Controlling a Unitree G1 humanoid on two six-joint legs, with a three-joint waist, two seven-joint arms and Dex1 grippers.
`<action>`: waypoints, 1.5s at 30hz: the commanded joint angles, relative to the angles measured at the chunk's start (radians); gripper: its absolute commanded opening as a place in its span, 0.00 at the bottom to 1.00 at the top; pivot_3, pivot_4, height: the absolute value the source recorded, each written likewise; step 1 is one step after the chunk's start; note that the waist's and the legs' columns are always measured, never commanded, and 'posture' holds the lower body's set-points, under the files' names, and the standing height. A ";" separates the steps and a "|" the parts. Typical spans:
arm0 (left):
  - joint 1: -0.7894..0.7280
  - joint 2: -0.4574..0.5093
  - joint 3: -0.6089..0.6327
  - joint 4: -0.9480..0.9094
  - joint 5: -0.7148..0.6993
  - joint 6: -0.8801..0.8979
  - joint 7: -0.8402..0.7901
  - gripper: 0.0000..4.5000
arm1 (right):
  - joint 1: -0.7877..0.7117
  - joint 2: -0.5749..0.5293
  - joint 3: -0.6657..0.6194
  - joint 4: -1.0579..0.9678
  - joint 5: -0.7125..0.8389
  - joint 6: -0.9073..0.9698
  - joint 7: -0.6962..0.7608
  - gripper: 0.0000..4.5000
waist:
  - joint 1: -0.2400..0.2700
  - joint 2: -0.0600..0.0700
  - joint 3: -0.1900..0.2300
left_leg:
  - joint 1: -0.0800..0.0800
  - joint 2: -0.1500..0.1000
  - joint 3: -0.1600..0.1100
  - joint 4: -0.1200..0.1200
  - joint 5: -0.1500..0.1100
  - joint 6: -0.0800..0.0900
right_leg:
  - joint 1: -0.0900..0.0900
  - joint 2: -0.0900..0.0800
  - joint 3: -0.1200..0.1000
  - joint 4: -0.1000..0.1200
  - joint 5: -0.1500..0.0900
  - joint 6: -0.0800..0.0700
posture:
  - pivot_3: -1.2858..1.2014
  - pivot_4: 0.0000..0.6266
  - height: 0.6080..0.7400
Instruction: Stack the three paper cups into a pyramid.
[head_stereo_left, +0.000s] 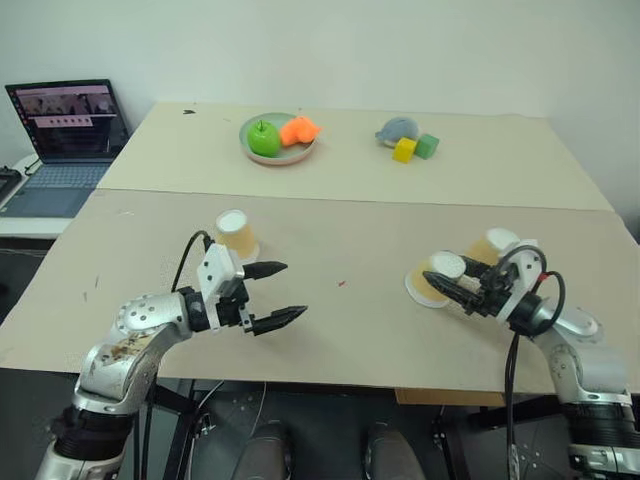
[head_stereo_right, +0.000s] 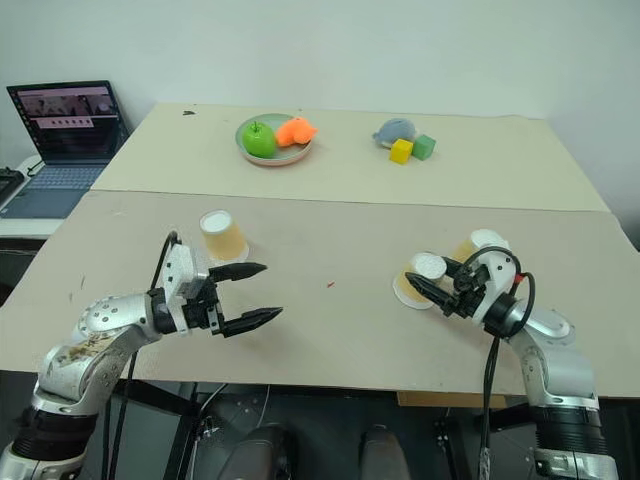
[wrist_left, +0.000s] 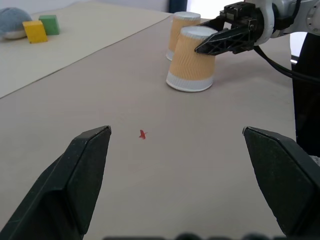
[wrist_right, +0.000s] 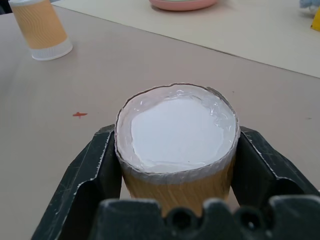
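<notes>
The right pincer (wrist_right: 176, 175) is reaching level and gripping an upturned paper cup (head_stereo_left: 438, 280) standing on the surface (head_stereo_left: 340, 330), a second cup (head_stereo_left: 495, 246) just behind. The left pincer (head_stereo_left: 276, 294) is hovering wide open near the third cup (head_stereo_left: 237, 234).

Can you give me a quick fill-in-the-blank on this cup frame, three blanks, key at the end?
1. The right gripper has its fingers on either side of an upside-down ____.
2. The left gripper is ____ and holds nothing.
3. The green apple sits on a ____.

Missing words: paper cup; open; plate
</notes>
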 joint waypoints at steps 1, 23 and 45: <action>0.034 0.003 0.054 -0.050 -0.005 -0.013 0.037 1.00 | -0.091 0.028 0.036 -0.011 -0.003 -0.019 0.002 0.59 | -0.006 0.000 0.001 | 0.000 0.000 0.000 0.000 0.000 0.000 | 0.000 0.000 0.000 0.000 0.000 0.000 | 0.52 0.24 0.53; 0.259 -0.008 0.180 -0.201 -0.031 0.001 0.177 1.00 | -0.621 0.380 0.302 0.545 -0.143 -0.211 0.201 0.59 | -0.025 0.001 0.005 | 0.000 0.000 -0.001 -0.001 0.002 -0.003 | -0.006 -0.001 -0.001 0.007 0.001 -0.002 | 0.52 0.24 0.53; 0.074 -0.034 0.051 -0.066 -0.038 -0.008 0.118 1.00 | -0.557 0.241 0.102 0.324 0.056 0.227 0.237 0.98 | -0.020 0.001 0.005 | -0.007 -0.001 0.001 0.000 0.003 -0.005 | -0.014 -0.001 0.000 0.012 0.000 -0.003 | 0.52 0.24 0.53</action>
